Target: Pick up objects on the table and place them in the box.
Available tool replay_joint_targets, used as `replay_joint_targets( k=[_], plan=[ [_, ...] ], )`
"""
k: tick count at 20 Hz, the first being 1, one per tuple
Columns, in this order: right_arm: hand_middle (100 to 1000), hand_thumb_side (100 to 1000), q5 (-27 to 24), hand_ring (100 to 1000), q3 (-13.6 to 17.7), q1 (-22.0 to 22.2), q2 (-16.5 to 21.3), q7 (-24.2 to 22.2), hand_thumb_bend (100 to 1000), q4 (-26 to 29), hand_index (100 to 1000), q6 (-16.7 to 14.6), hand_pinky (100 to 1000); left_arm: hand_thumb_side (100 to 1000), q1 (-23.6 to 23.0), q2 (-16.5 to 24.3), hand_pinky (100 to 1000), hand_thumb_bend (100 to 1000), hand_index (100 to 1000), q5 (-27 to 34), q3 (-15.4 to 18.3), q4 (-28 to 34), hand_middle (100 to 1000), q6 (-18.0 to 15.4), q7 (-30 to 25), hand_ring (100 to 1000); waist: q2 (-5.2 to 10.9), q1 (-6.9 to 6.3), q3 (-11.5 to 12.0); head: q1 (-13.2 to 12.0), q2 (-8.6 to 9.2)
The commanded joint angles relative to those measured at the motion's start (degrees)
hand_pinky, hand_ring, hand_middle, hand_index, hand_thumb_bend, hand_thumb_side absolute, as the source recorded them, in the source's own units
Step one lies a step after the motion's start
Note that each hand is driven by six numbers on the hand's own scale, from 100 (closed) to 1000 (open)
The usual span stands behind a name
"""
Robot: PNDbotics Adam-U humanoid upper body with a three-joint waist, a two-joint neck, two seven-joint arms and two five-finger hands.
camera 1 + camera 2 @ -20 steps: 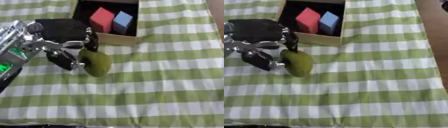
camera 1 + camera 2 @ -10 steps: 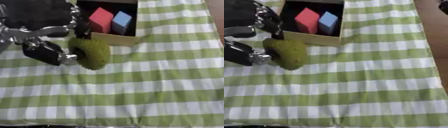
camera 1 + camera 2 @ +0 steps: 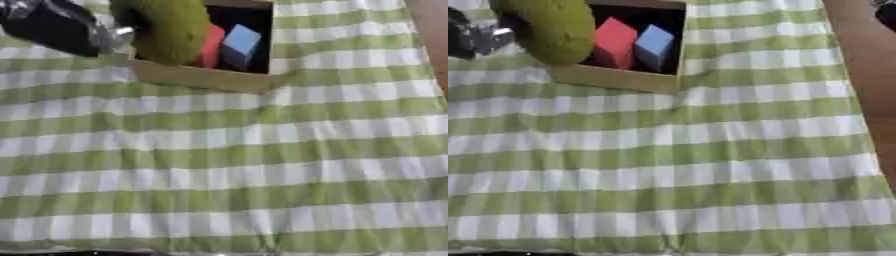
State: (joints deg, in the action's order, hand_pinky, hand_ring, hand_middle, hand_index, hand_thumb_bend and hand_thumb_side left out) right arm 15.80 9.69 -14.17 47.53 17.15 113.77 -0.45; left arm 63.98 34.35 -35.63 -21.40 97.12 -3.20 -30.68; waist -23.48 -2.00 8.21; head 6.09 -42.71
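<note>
A green fuzzy rounded object [image 3: 553, 27] hangs over the left part of the open cardboard box [image 3: 201, 80] at the top of the view. My left hand [image 3: 52, 27], black with silver parts and blurred, is at the upper left, right beside the object and shut on it. Inside the box a red block [image 3: 614, 42] and a blue block [image 3: 654, 47] stand side by side. The green object hides part of the red block in the left eye view. A bit of my right hand shows at the upper right corner of the right eye view.
A green and white checked cloth [image 3: 227, 165] covers the table. Its right edge meets a brown surface [image 3: 868, 75].
My left hand has lifted the green object off the cloth and carried it up to the box's left side. The view has barely shifted, so the box sits at about the same place.
</note>
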Motion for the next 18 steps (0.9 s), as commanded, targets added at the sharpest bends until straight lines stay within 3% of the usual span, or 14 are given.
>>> replay_joint_targets(
  k=[1,11,18],
  plan=[
    [558,470,0.43,927,1.12,-0.80,1.29,0.50,100,0.83,835,-0.68,875,115,3.17,-3.19,611,100,531,-4.09,1.79,-8.90,477,-1.74,4.48,561,2.07,-0.14,-0.17,-0.56,0.70],
    [559,468,1.48,925,0.66,-1.55,0.91,1.00,100,0.83,835,-3.15,876,109,7.40,-11.99,626,100,546,-19.80,5.23,-29.09,488,-7.34,16.72,570,0.67,0.10,-1.14,-3.10,2.34],
    [557,467,1.53,927,0.55,-1.57,0.23,0.80,100,0.83,834,-3.09,875,112,7.37,-15.22,634,100,564,-23.98,6.00,-37.21,500,-10.89,20.51,579,0.43,0.31,-1.54,-3.57,2.53]
  ],
)
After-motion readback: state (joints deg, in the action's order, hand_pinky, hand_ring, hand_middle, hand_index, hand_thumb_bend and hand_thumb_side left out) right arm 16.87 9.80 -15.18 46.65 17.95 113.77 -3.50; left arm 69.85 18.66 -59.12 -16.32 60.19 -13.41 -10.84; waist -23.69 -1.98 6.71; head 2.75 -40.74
